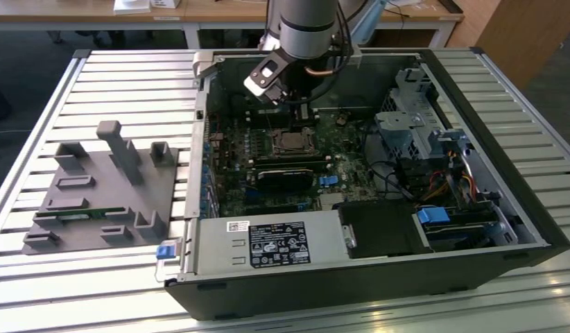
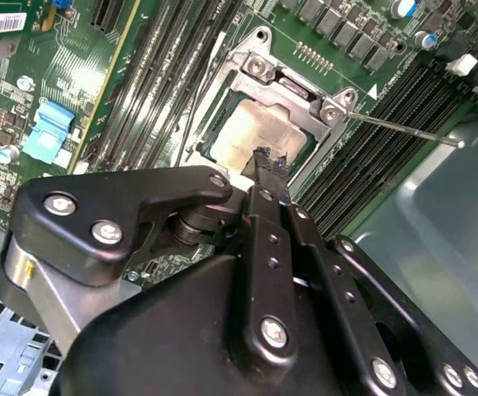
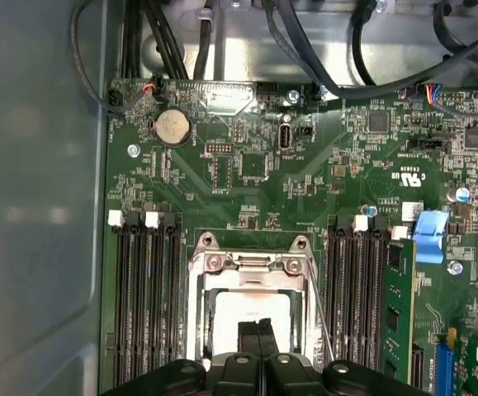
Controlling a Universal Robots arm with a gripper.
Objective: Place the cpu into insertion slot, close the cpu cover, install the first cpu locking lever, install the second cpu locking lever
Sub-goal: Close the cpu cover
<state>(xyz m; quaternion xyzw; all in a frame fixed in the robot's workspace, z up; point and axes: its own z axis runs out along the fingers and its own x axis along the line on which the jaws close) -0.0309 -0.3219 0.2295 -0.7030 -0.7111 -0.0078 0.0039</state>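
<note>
The cpu point(image 2: 251, 136) is a pale silver square lying in the insertion slot point(image 1: 290, 142) on the green board. The cpu cover point(image 3: 196, 305), a silvery frame with a window, lies down around the chip. A thin metal locking lever point(image 2: 404, 130) sticks out from one side of the socket and also shows as a slim rod point(image 3: 319, 318). My gripper point(image 2: 265, 161) hangs just over the chip's edge with both black fingers pressed together and nothing between them. In the exterior view the gripper point(image 1: 301, 118) sits right behind the socket, inside the open case.
Long black memory slots point(image 3: 144, 297) flank the socket on both sides. A black ribbed card point(image 1: 285, 177) lies in front of it, the power supply point(image 1: 266, 243) at the case front, a drive cage point(image 1: 410, 118) at the exterior view's right. A grey fixture point(image 1: 100, 187) stands outside the case.
</note>
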